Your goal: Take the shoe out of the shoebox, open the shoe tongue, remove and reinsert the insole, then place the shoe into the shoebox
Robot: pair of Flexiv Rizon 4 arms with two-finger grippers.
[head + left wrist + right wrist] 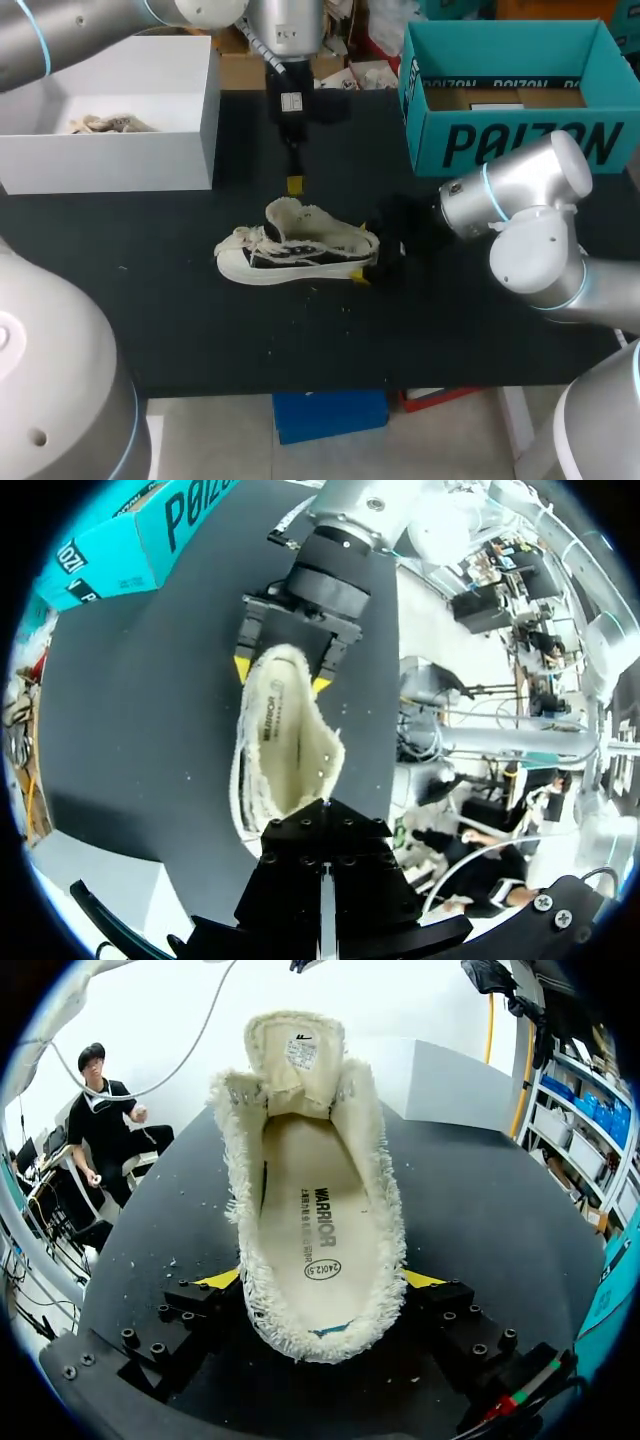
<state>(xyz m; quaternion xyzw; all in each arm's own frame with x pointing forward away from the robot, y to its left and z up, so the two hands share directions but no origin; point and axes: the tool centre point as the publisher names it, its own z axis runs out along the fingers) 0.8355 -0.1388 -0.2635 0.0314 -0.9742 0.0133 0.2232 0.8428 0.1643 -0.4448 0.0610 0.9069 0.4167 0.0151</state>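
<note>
1. Right hand was clamped on the heel of the sneaker, with one yellow-tipped finger on each side of the frayed collar and both touching it.
2. That sneaker, cream canvas with ragged edges, sat near the middle of the black desk, outside both boxes. Its toe pointed left and its heel right. The white sole edge and a black side panel faced the near side.
3. Its tongue stood up, folded back toward the toe, so the opening gaped wide. Seen from the right wrist, the insole lay flat inside the sneaker with its printed face up.
4. On the far side of the sneaker the left hand hung pointing down, close to the tongue. Its fingers were pressed together with nothing between them. It did not touch the sneaker.
5. From the far left corner the left arm reached along the far side of the desk. From the right side the right arm came in low, with its wrist just right of the heel.
6. At the far right stood the teal shoebox, open at the top and well apart from the sneaker.
7. At the far left stood a white box, also open, with something pale and crumpled inside that was too small to name.
</note>
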